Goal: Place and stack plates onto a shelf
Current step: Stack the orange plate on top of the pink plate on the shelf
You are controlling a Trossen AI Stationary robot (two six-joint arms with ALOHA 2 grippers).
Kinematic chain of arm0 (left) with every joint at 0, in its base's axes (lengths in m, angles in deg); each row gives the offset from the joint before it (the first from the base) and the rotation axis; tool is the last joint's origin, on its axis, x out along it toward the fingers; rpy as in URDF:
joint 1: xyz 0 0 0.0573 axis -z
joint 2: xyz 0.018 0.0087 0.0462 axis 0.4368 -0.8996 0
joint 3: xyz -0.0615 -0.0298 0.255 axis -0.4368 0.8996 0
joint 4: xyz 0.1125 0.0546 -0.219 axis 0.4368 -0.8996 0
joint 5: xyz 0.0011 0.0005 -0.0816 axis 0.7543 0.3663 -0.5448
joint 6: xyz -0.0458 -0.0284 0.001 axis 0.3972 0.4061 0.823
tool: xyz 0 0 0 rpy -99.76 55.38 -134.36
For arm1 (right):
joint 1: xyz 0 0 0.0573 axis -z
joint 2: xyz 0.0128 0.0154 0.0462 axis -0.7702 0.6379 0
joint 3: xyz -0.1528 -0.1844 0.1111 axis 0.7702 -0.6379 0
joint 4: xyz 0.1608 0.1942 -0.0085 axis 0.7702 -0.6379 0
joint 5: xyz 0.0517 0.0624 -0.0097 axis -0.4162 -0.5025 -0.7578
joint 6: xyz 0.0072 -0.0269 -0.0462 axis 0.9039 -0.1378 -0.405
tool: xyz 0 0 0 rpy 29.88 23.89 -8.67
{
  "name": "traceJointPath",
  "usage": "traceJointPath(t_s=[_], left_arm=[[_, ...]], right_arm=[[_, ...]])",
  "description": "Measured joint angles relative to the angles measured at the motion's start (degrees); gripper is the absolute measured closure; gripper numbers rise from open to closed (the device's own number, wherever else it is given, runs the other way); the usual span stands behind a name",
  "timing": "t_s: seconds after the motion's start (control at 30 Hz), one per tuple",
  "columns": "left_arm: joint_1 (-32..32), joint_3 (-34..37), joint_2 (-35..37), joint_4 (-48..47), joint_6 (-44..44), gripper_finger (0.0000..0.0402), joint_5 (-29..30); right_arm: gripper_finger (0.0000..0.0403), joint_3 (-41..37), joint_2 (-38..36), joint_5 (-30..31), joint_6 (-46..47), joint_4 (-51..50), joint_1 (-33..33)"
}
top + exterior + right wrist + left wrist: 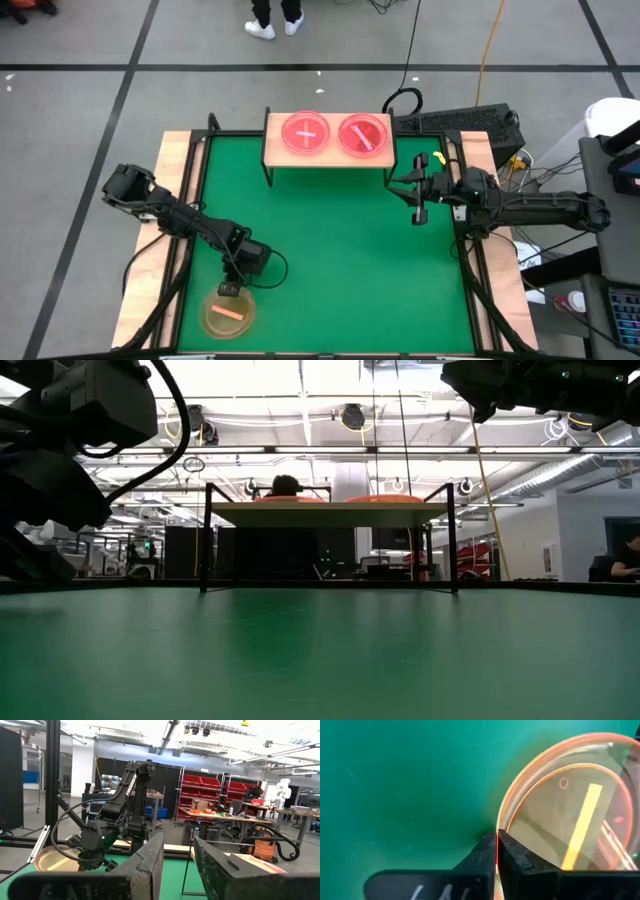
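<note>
An orange-tinted plate [228,314] with a bright stripe sits at the table's near-left corner. My left gripper [231,289] is over its far rim and shut on it. Two pink plates [306,133] [363,135] lie side by side on the light-wood shelf [328,155], which stands on black legs at the table's far edge. My right gripper [410,195] hangs open beside the shelf's right end, touching nothing. Its wrist view looks across at the left arm and the orange plate [50,857]. My left gripper [496,837] pinches the orange plate's raised rim [498,822], at the plate's far side, one finger inside the rim and one outside. The fingers come from above, pointing down. Whether the plate is lifted off the table, I cannot tell.
Green table surface [330,260] stretches between the shelf and the near edge, with a wooden border [170,170] on the left and right. In the low view, the shelf [328,513] stands on thin black legs. Cables and equipment sit beyond the table's right side.
</note>
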Motion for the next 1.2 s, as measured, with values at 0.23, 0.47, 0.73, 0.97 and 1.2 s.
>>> traceJointPath(t_s=[0.23, 0.47, 0.73, 0.97, 1.2], left_arm=[[-4.24, 0.01, 0.62, -0.15, 1.11, 0.0395, 0.49], [-13.11, -2.77, 5.19, -0.33, 0.89, 0.0396, 2.85], [-25.22, -9.6, 10.85, -0.04, -3.65, 0.0397, 7.22], [-33.97, -17.4, 12.39, 0.6, -9.59, 0.0397, 18.55], [-41.03, -24.05, 12.36, 1.92, -17.32, 0.0397, 32.18]], right_arm=[[0.0312, 0.0, 0.0, 0.0, 0.0, 0.0, 0.01], [0.0312, 0.0, 0.02, 0.17, -0.04, -0.01, 0.0], [0.0312, 0.0, 0.02, 0.21, -0.36, -0.41, 0.0], [0.0312, 0.0, 0.02, 1.63, -0.48, -0.91, 0.01], [0.0312, 0.0, 0.02, 1.59, -0.55, -0.89, 0.01]])
